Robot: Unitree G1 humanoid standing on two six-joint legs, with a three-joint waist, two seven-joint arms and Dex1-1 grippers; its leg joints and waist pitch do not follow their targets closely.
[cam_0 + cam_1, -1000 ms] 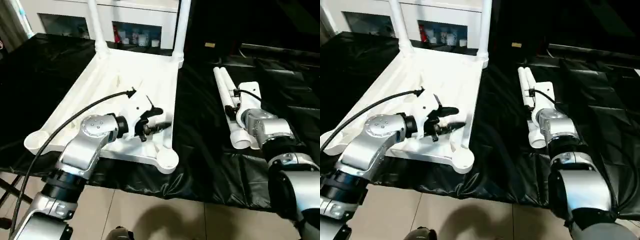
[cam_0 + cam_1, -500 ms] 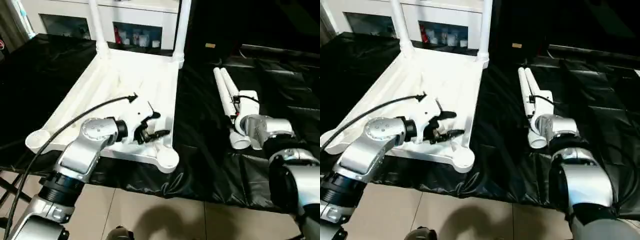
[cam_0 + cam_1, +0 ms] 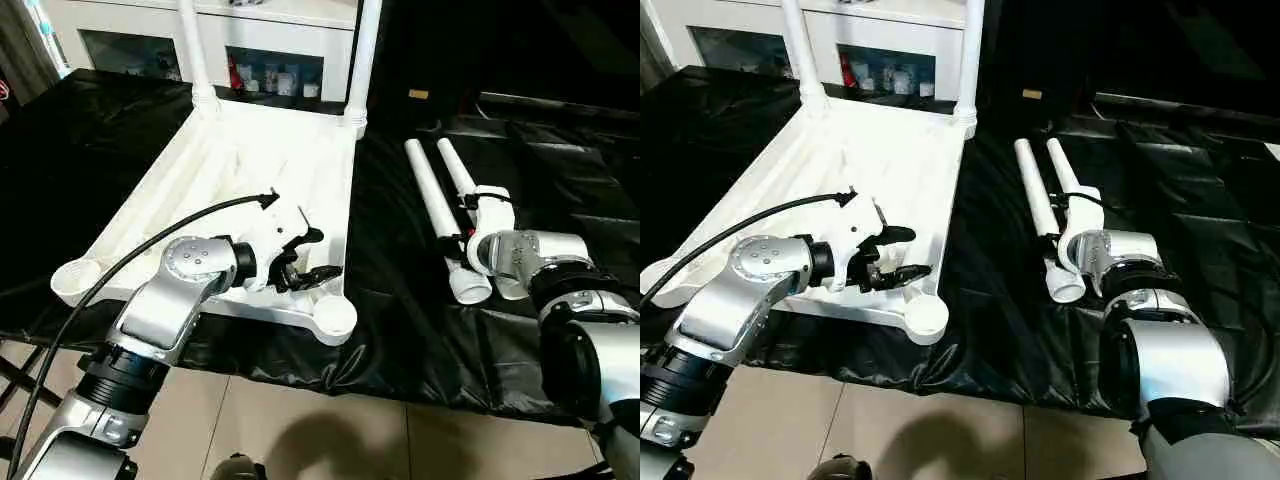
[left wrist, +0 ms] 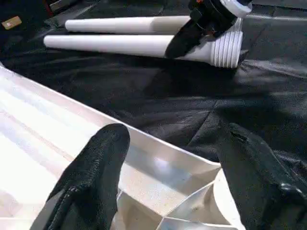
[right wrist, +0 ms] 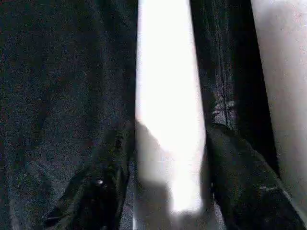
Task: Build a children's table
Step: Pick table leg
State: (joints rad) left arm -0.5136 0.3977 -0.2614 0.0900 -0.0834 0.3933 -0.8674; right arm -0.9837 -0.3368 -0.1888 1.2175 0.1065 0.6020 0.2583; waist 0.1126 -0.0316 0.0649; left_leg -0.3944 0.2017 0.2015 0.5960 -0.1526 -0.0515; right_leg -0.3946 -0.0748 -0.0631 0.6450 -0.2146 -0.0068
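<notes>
R tool [image 5: 168, 191] straddling loose leg [image 5: 168, 96], grip unclear, L tool [image 4: 168, 191] spread over tabletop [image 4: 57, 143] rim

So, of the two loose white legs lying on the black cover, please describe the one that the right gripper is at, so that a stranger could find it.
Start at the upside-down white tabletop on the black cover; two loose legs lie to its right. The wanted leg is the one nearer the tabletop, with the right gripper straddling it. Its neighbour lies on the far side.
</notes>
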